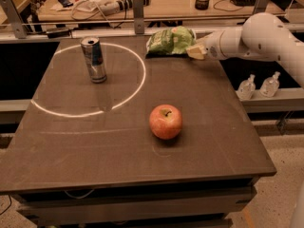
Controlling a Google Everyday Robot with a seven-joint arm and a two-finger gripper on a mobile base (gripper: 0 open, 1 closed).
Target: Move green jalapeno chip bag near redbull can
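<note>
Up at the top of the frame, a bit right of the middle, the green jalapeno chip bag [170,41] lies on the far edge of the dark table [213,127]. It is crinkled and light green. The gripper [194,52] is right at the bag's right end, and it looks like it touches the bag. I cannot tell if the gripper is gripping the bag or is loose. The big white arm [259,37] comes in from the upper right of the frame.

Over at the upper left stands the redbull can [93,59]. It is upright and shiny, and it is well apart from the bag. A thin white ring [137,87] is drawn on the table, and the can stands inside it. The bag sits just past the ring's upper right side.

Near the middle of the frame, lower down, a red and yellow apple [166,121] sits on the table with its stem up. At the right, off the table, stand two small clear bottles [247,86] side by side on a ledge.
</note>
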